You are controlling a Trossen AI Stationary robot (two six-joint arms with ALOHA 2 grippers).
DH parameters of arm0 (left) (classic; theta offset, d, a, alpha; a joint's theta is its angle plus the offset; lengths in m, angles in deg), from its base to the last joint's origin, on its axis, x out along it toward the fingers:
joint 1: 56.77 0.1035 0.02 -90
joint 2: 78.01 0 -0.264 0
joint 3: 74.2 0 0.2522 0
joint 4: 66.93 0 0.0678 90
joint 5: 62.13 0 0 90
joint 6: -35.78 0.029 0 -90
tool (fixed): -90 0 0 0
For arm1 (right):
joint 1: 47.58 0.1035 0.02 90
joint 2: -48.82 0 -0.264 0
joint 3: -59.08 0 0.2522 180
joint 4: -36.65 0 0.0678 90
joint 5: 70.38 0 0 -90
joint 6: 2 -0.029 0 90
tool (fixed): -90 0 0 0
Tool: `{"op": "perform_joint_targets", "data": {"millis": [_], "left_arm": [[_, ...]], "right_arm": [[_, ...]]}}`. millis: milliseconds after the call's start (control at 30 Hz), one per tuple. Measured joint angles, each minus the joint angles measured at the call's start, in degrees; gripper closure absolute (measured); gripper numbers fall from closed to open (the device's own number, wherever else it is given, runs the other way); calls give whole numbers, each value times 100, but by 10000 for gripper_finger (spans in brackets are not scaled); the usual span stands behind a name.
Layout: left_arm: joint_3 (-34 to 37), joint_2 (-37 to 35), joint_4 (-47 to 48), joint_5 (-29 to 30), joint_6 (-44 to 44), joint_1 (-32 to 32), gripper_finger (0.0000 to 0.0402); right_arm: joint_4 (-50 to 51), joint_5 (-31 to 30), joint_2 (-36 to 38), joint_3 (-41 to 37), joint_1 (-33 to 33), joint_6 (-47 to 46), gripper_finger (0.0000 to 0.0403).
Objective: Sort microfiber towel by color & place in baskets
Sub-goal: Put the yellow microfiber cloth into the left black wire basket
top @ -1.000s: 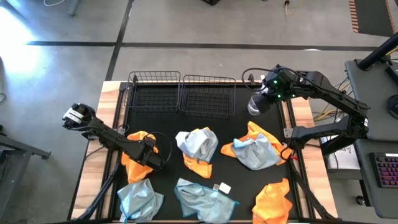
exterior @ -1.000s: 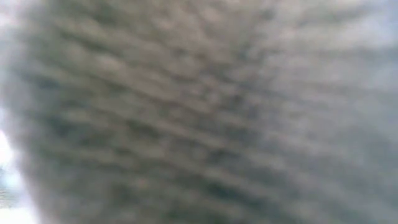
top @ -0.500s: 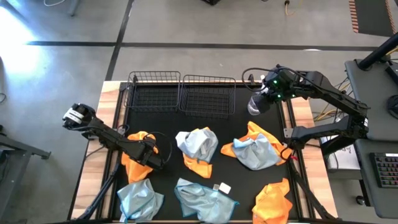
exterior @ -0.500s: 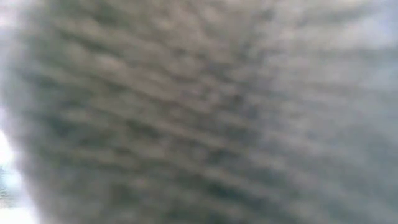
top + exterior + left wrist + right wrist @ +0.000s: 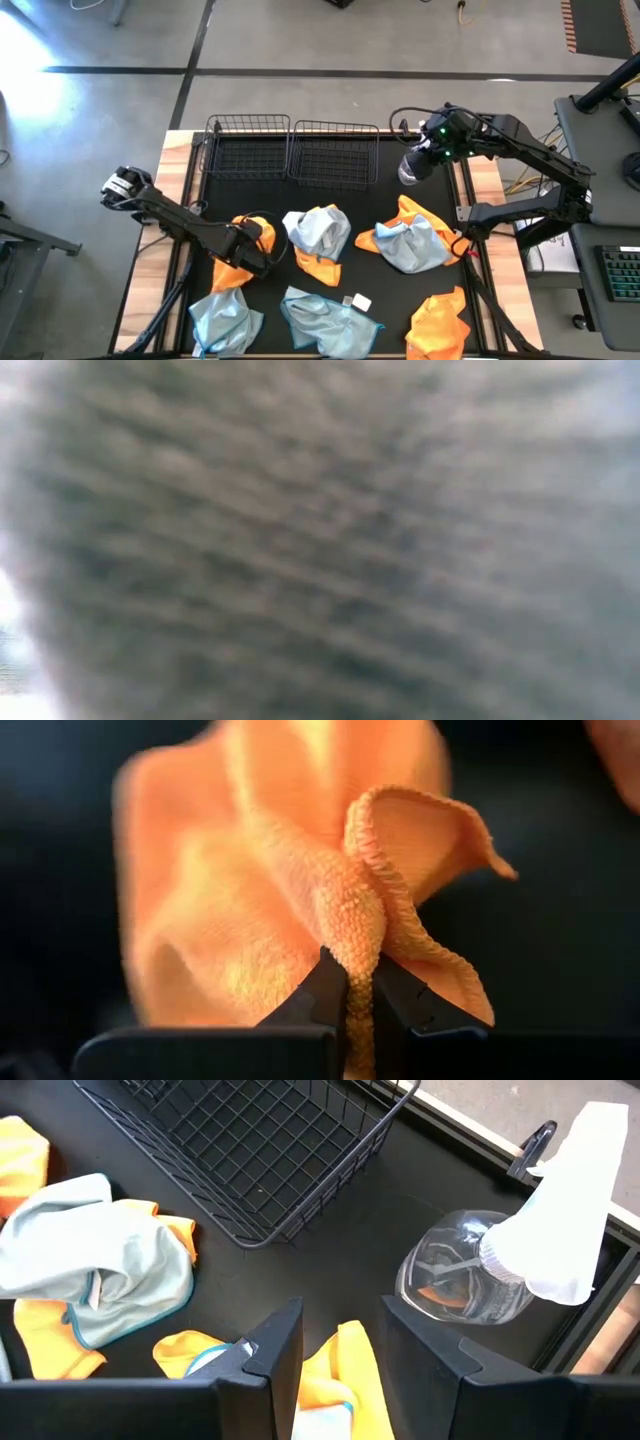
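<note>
- Black mat [image 5: 390, 200], high view: two empty baskets [image 5: 290, 150] at far edge; left gripper [image 5: 250, 243] on orange towel [image 5: 235, 268]; right gripper [image 5: 415, 166] waits near spray bottle [image 5: 470, 1280].
- Low view: blocked, nothing legible.
- Left wrist view: fingers [image 5: 325, 985] pinching an orange fold.
- Right wrist view: fingers [image 5: 275, 1345] spread.
- Step: pickup; next, lift and carry to a basket.

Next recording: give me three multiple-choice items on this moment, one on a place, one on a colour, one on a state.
1. Where does the clear plastic spray bottle stand?
A. inside a basket
B. on the black mat beside the black wire-grid basket
C. on the floor

2. What colour is the microfiber cloth in the left gripper?
A. pale blue-grey
B. white
C. orange

3. How is the right gripper?
A. open, holding nothing
B. shut on a cloth
C. shut on the bottle

Key: 1 B, right wrist view shows it outside the wire wall. 2 C, fingers pinch an orange fold. 3 A, a gap shows between its fingers.
</note>
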Motion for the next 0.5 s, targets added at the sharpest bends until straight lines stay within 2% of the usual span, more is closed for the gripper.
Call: {"op": "perform_joint_targets", "data": {"millis": [367,500], "left_arm": [[-1860,-7,2332,1078,-1,2,399],[-2458,-16,2656,1476,95,2,399]], "right_arm": [[2,-2,0,0,2,11,277],[4,-2,0,0,2,11,277]]}}
